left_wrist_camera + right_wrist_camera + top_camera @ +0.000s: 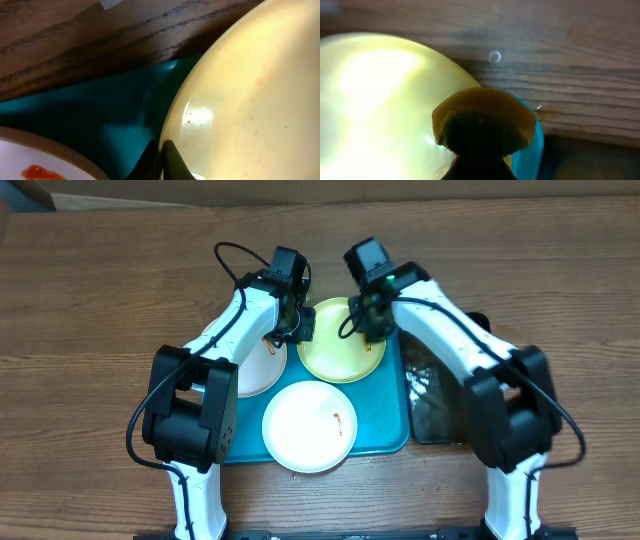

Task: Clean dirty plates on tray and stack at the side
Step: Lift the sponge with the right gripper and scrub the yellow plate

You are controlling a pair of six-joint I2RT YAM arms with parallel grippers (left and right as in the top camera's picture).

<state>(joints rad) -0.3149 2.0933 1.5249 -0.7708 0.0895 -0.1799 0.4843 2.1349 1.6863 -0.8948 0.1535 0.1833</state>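
Three plates lie on the turquoise tray (pixel 385 415). The pale yellow-green plate (pixel 335 350) is at the back. My left gripper (pixel 297 328) is shut on its left rim, one finger on each side of the edge (pixel 161 159). My right gripper (pixel 371 323) is shut on a yellow sponge (pixel 485 117), which rests on the right part of that plate (pixel 380 100). A white plate (pixel 310 425) with a red smear lies at the front of the tray. Another white plate (pixel 258 368), smeared red (pixel 37 172), sits at the left, partly hidden under my left arm.
A black tub (pixel 435 400) stands against the tray's right side, partly under my right arm. Bare wooden table (pixel 100 290) surrounds the tray. In the right wrist view the tray's rim (pixel 534 145) runs just right of the sponge.
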